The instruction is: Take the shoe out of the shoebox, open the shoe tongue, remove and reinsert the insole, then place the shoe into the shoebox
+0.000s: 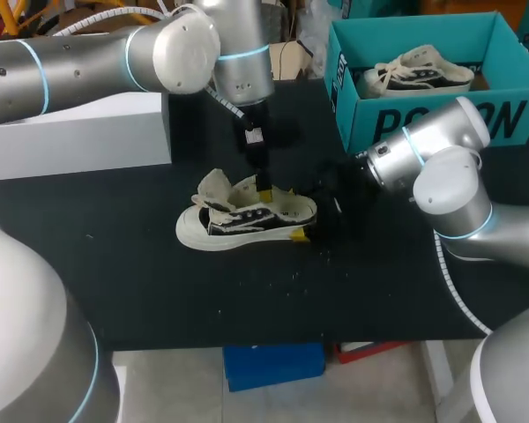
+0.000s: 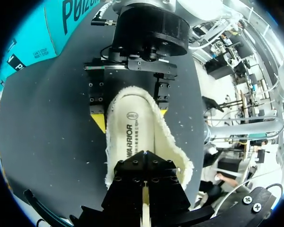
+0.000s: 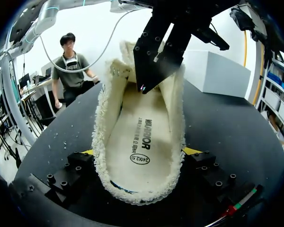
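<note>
Left jaws: closed together, tips above insole | right jaws: clamping shoe heel sides

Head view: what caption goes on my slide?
Left claw pokes inside a cream-and-black canvas shoe held by the right claw.

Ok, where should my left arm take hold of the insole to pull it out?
Probably its heel end, from above. The insole lies flat in the shoe, with its heel end bare under the wide opening, while its toe end runs out of sight. The right gripper clamps the heel from both sides, so only the top is free. The left gripper points down further toward the toe.
</note>
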### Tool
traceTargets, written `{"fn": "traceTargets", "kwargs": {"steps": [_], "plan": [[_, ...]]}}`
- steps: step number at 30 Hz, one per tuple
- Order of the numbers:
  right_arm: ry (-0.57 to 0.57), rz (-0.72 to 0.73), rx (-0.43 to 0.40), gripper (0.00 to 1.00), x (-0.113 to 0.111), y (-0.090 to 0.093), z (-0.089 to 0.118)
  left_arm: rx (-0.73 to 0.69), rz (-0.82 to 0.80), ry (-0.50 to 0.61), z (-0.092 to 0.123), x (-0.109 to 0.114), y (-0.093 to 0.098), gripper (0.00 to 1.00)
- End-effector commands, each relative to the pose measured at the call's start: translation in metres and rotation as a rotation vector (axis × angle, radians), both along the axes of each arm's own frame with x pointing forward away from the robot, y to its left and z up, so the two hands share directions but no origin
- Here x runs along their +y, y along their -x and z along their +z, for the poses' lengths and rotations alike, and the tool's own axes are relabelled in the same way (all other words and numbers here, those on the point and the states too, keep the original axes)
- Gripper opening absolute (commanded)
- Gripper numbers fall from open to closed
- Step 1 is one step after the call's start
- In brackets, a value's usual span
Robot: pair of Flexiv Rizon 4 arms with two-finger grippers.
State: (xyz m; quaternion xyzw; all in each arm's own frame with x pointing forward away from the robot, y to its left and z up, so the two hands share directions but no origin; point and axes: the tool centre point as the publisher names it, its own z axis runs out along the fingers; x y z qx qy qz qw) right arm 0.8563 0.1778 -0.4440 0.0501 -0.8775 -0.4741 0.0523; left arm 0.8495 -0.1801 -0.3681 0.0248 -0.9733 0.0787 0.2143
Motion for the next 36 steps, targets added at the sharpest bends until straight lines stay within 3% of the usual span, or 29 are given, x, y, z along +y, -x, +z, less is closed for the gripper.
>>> {"fn": "traceTargets", "kwargs": {"steps": [1, 15, 36], "plan": [[0.0, -0.001, 0.001, 0.0, 0.001, 0.0, -0.006, 0.013, 0.0, -0.004, -0.011, -0.007, 0.004, 0.0], [0.0, -0.001, 0.001, 0.0, 0.001, 0.0, -0.006, 0.052, 0.018, -0.031, -0.032, 0.0, 0.032, 0.0], [0.0, -0.001, 0.001, 0.0, 0.001, 0.0, -0.006, -0.004, 0.05, -0.069, -0.05, -0.004, 0.035, 0.0]]}}
